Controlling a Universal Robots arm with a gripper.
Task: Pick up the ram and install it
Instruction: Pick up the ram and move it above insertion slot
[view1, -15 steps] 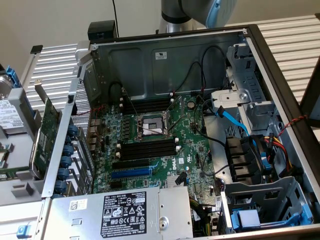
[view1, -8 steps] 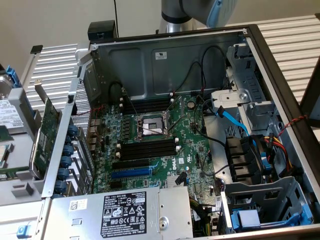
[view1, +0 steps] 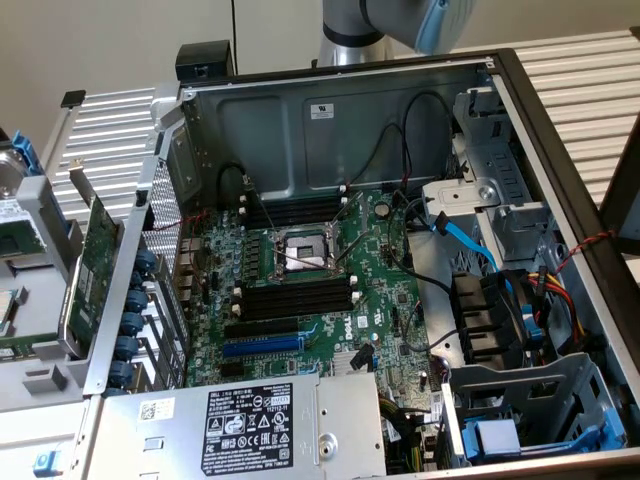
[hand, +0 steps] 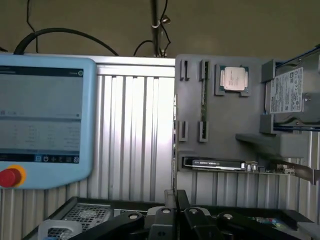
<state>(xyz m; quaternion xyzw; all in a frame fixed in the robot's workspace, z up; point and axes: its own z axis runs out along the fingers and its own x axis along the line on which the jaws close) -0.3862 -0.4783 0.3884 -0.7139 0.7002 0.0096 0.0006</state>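
Alignment is what we watch: the ram (hand: 204, 100) stands on its edge in a pair of grey clips on the grey parts fixture (hand: 230, 120), well ahead of the gripper (hand: 175, 196) and apart from it, with nothing touching. We see it as a thin green strip, edge toward the wrist camera. Its long axis runs along the fixture's face, parallel to the ribs of the aluminium tabletop (hand: 135, 130) beside it. It sits between an empty pair of clips (hand: 183, 70) and the processor chip (hand: 233, 78), so it lies off the line of the fingers, toward the processor's side, not straight in front of them. The gripper's jaws are drawn together with only a sliver between them, and they hold nothing (the black fingers nearly meet at their tips). A teach pendant (hand: 42, 120) rests across the ribs from the fixture. In the exterior view we see the arm (view1: 350, 35) high behind the back wall of the open computer case (view1: 330, 120), clear of the motherboard (view1: 330, 330), whose black memory slots (view1: 300, 297) look empty to us; we judge that the ram is not yet picked up
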